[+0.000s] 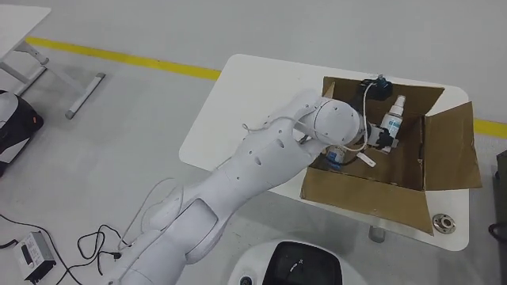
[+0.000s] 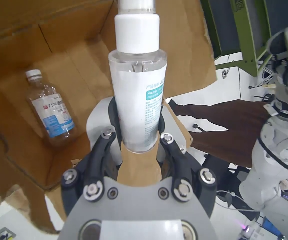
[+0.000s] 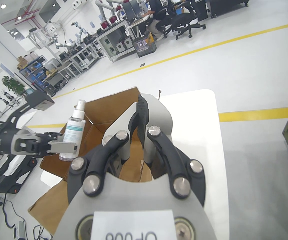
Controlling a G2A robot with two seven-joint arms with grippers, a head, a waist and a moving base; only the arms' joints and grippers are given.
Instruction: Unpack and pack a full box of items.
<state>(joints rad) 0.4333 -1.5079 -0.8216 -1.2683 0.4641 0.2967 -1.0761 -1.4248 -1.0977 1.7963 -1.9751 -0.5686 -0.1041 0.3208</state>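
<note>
My left gripper [image 2: 137, 116] is shut on a clear spray bottle [image 2: 136, 93] with a white collar and a printed label, gripping its lower body. It holds the bottle [image 1: 394, 115] upright above the open cardboard box [image 1: 360, 194]; the gripper [image 1: 386, 134] sits over the box's middle. A second clear bottle [image 2: 50, 108] with a white cap lies flat on the box floor [image 2: 59, 38]. My right gripper [image 3: 141, 108] is shut with nothing between its pads, beside the box [image 3: 101, 116]. From there I see the left gripper [image 3: 66, 147] and the spray bottle [image 3: 74, 131].
The box stands on the right half of a white table [image 1: 238, 111], its flaps spread outward. A small round metal part [image 1: 444, 222] lies near the table's front right corner. The table's left half is bare.
</note>
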